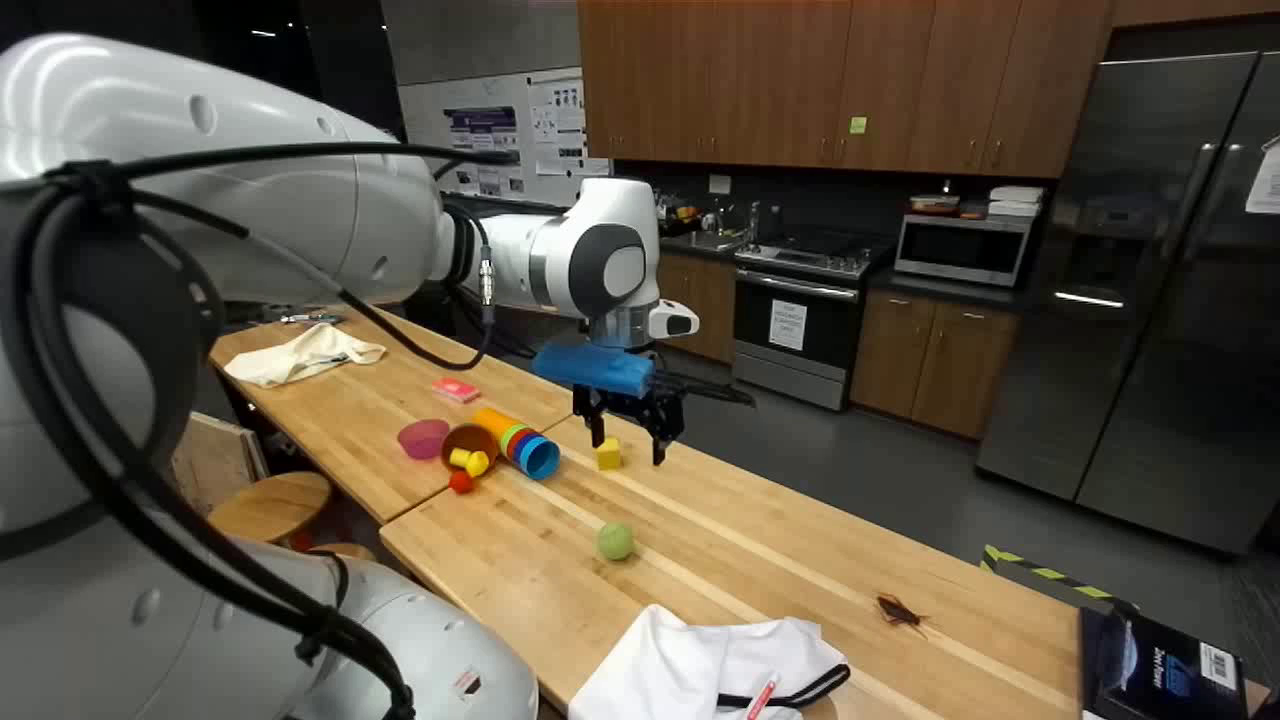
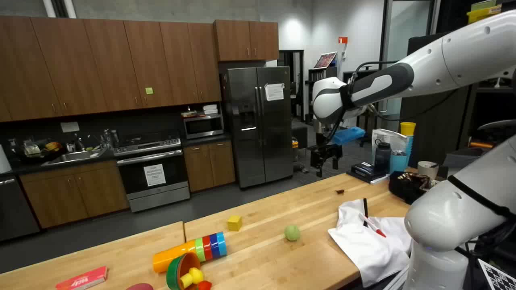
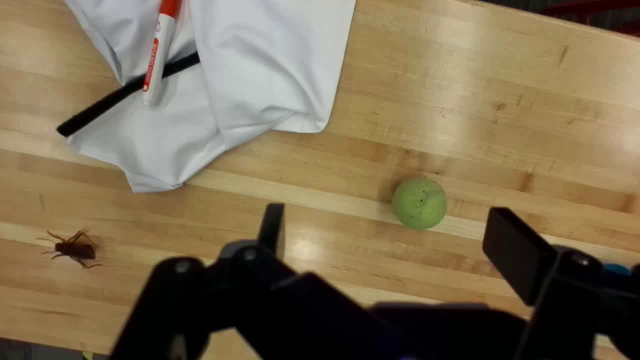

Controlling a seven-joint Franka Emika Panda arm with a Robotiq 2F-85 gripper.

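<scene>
My gripper (image 3: 387, 220) is open and empty, held above the wooden table. In both exterior views the gripper (image 1: 628, 448) (image 2: 327, 169) hangs well clear of the surface. In the wrist view a green ball (image 3: 419, 203) lies on the table below, framed between the fingers and touching neither. The ball also shows in both exterior views (image 1: 615, 541) (image 2: 292, 233). A white cloth (image 3: 270, 60) lies crumpled with a black strip and a red-capped marker (image 3: 157, 57) on it. A brown toy-like insect (image 3: 75, 250) lies on the table. A yellow cube (image 2: 234, 222) sits beyond the ball.
Stacked coloured cups (image 2: 209, 246) lie on their side by a green-brown bowl (image 2: 174, 272) holding a yellow toy (image 2: 195, 276). A pink box (image 1: 457, 389), a pink bowl (image 1: 423, 438) and a cream cloth (image 1: 290, 360) lie farther along. A dark box (image 2: 366, 172) and bottle (image 2: 382, 157) stand at the opposite end.
</scene>
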